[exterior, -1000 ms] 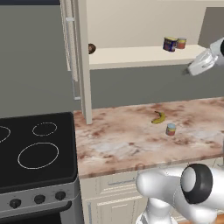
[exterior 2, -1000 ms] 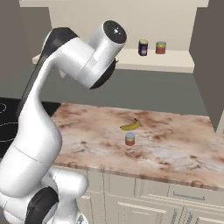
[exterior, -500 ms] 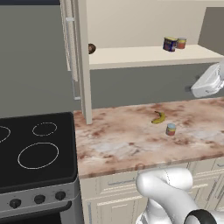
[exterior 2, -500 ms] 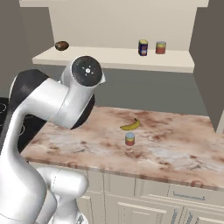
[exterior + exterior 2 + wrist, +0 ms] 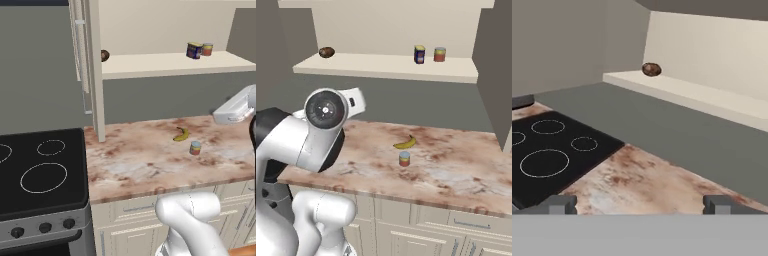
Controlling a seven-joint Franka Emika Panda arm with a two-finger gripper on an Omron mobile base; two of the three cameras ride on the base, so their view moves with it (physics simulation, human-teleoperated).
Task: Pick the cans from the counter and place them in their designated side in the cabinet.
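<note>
On the desk (image 5: pixel 150 165), a short red-orange can (image 5: pixel 195 148) with a pale blue top stands upright on the marble, just at five o'clock of the yellow banana (image 5: pixel 181 134) in the left base view and near but apart from it. Up on the cabinet shelf (image 5: pixel 165 66), the dark blue can (image 5: pixel 193 50) with the yellow label stands beside a red can (image 5: pixel 207 49), the two close together toward the shelf's three o'clock end; a small brown round thing (image 5: pixel 104 55) sits at the nine o'clock end. So one can appears already stowed, and the short one on the desk is the likely next target. The gripper (image 5: pixel 640 202) is released, its jaws spread wide and holding nothing, as the hand view shows two tips well apart with bare marble between them. That view looks toward the black stove top (image 5: pixel 557 155) and the shelf's brown thing, away from the can. In the left base view the hand hangs at about two o'clock of the can, above the desk. The can's long axis is vertical, so the wrist would have to swing round and come down over it or level with its side.
</note>
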